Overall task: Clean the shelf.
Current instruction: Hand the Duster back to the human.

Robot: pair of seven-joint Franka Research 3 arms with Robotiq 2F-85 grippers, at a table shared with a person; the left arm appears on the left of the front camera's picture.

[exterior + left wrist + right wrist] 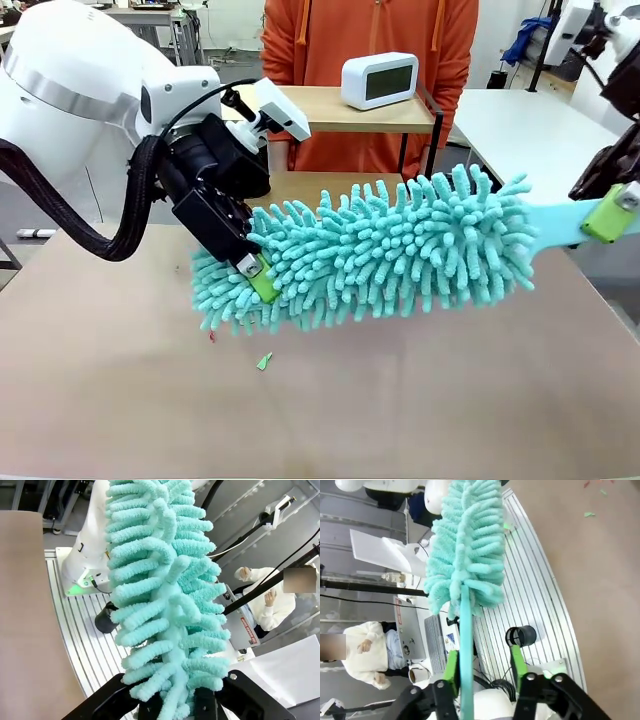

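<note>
A turquoise fluffy duster (390, 250) hangs level above the brown table (400, 400). My left gripper (255, 272) is shut on the duster's left tip; in the left wrist view the duster head (165, 595) rises from between the left gripper's (182, 705) fingers. My right gripper (610, 215) is at the duster's flat handle by the right edge. In the right wrist view the right gripper (482, 662) is open. The handle (465, 645) runs along one green pad and stands apart from the other. The shelf (330, 112) stands behind the duster at the table's far side.
A white digital clock (380, 80) sits on the shelf's top board. A person in an orange hoodie (370, 30) stands just behind the shelf. A small green scrap (264, 361) and a red speck (211, 337) lie on the table under the duster.
</note>
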